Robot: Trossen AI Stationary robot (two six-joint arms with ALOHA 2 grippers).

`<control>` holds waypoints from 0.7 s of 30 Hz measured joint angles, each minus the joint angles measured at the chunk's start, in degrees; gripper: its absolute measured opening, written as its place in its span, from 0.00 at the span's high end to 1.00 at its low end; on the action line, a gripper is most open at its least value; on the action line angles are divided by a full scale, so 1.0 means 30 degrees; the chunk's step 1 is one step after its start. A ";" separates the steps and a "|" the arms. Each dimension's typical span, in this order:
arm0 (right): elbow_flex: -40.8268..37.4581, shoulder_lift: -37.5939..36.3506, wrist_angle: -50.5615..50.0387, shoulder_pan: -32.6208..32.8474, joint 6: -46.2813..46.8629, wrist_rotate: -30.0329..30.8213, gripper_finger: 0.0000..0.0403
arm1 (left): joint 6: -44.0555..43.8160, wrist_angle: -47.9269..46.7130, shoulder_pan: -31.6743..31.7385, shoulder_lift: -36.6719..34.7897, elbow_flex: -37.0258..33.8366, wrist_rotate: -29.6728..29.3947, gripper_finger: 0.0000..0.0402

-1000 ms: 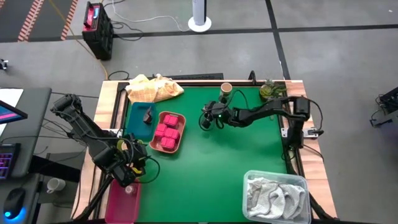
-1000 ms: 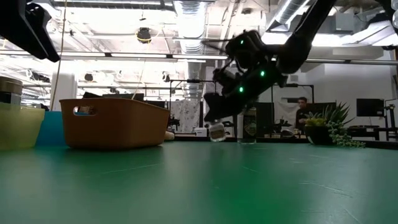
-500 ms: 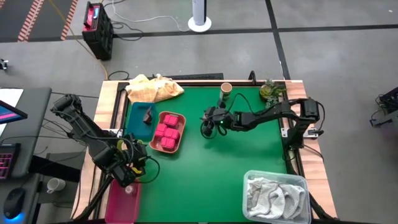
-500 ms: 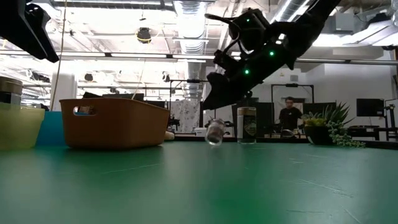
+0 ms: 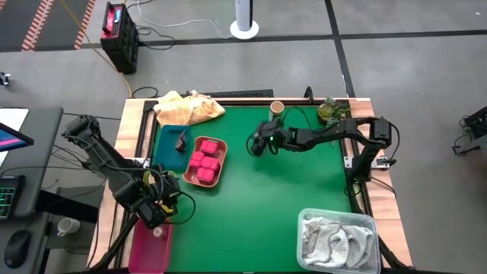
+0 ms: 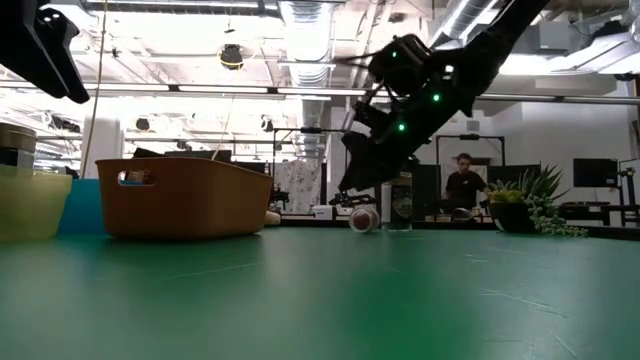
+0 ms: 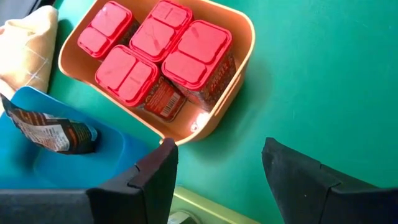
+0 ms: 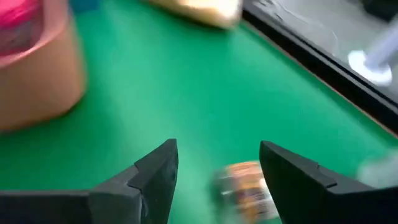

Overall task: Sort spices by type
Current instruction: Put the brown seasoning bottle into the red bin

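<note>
Step in hand: I judge this to be the pick-up of a loose small jar (image 6: 364, 220), not yet gripped.
Small jar: it lies on its side on the green counter (image 5: 289, 198), just below my right gripper (image 5: 257, 144), between the salmon tray (image 5: 220, 171) and the tan cup (image 5: 277, 108).
Right fingers: spread wide and empty, hanging above the jar, which shows between them in the wrist view.
Left gripper (image 7: 214, 180): waits at the counter's left edge near the magenta tray (image 5: 150, 247), fingers wide, holding nothing.
Already sorted: pink packets (image 7: 161, 50) fill the salmon tray; a dark packet (image 7: 53, 134) sits in the blue tray (image 5: 166, 156).
Next move: lower squarely over the jar, which may roll, then close on it.
</note>
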 joint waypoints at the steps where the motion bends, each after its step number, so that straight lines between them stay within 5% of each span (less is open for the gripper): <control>1: 0.0000 0.0000 -0.0110 -0.0341 0.0913 0.0018 0.37 | 0.0015 0.0000 0.0029 0.0000 0.0000 -0.0010 0.44; 8: 0.0029 0.0182 -0.0845 -0.0730 0.3842 0.2766 0.37 | 0.0816 0.0012 0.0759 0.0000 0.0000 -0.0095 0.44; 21: 0.0104 0.2249 -0.0370 0.0190 0.7944 0.3212 0.36 | 0.1501 0.0343 0.1836 0.0000 0.0000 0.0799 0.44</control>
